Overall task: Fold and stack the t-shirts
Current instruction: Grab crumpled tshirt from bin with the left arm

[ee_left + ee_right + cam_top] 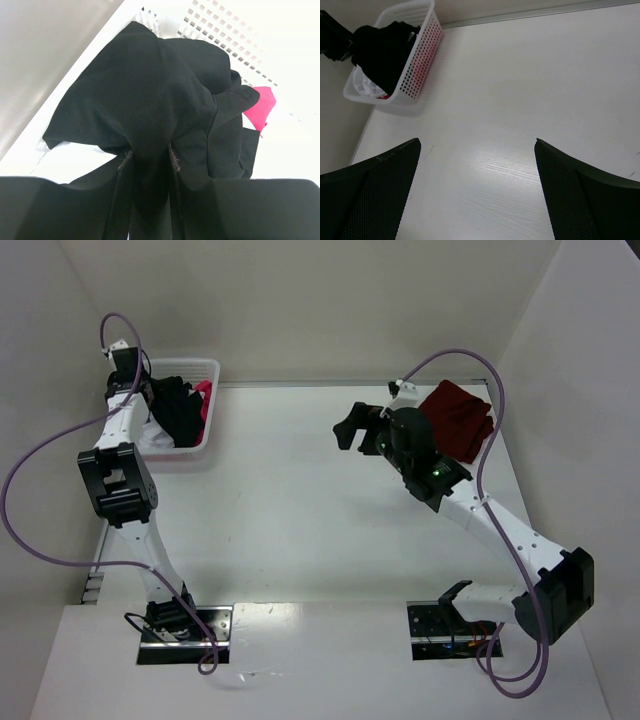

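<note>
A black t-shirt point(145, 85) lies bunched on top in the white lattice basket point(207, 365) at the table's far left. My left gripper point(148, 152) reaches down into the basket and is shut on a fold of the black cloth, which fills the narrow gap between its fingers. A pink-red t-shirt point(260, 102) shows behind the black one, and a white one point(367, 87) lies underneath. A dark maroon t-shirt point(458, 418) lies folded at the far right of the table. My right gripper point(477, 145) hovers wide open over the bare table, just left of the maroon shirt, with nothing in it.
The basket point(427, 45) stands against the left wall near the back corner. White walls close in the table on the left, back and right. Purple cables loop off both arms.
</note>
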Controlling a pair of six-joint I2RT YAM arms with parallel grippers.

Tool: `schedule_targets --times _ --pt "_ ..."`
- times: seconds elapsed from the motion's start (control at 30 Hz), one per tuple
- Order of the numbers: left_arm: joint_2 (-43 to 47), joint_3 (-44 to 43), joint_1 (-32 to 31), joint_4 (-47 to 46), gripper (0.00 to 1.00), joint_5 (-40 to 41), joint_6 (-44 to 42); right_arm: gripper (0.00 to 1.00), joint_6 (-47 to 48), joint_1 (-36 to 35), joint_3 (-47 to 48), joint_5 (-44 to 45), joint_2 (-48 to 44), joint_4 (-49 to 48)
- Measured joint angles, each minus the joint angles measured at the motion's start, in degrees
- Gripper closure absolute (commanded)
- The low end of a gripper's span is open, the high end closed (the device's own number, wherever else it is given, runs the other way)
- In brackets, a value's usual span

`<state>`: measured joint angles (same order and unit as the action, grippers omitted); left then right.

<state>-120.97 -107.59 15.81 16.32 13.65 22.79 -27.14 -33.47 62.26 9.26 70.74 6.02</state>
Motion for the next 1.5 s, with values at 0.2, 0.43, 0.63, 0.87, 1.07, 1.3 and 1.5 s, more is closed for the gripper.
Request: schedule_targets --times 0.2,0.43,0.63,0.87,1.07,1.3,1.5 --pt "0.52 -0.11 0.0 0.07 1.0 -0.17 0.04 0.0 -0.17 0.0 -0.94 0.0 -1.51 0.0" --pt "0.87 -0.52 0.0 0.92 1.0 -1.01 0.07 0.0 -0.28 0.0 -1.77 0.0 -1.7 -0.02" --pt "4.74 -3.89 0.02 5.46 1.0 -4.87 -0.26 0.0 -0.52 0.0 -1.86 0.0 -2.01 -0.02" --pt "9.14 -18.27 -1.2 9.88 0.98 -8.39 -1.53 0.0 -0.83 0.0 -2.01 0.46 -4.2 0.09" --pt "9.2 -26.34 -3.58 11.06 1.0 -6.62 -1.84 0.0 -1.42 0.0 -2.89 0.85 -6.67 0.02" --pt "4.09 -24.13 -2.89 13.09 1.0 -2.29 -1.7 0.0 -1.81 0.02 -4.17 1.16 -6.51 0.17" --pt "3.06 -15.8 -2.82 12.79 0.74 1.97 -1.9 0.0 -1.88 0.52 -4.22 1.05 -5.4 -0.04"
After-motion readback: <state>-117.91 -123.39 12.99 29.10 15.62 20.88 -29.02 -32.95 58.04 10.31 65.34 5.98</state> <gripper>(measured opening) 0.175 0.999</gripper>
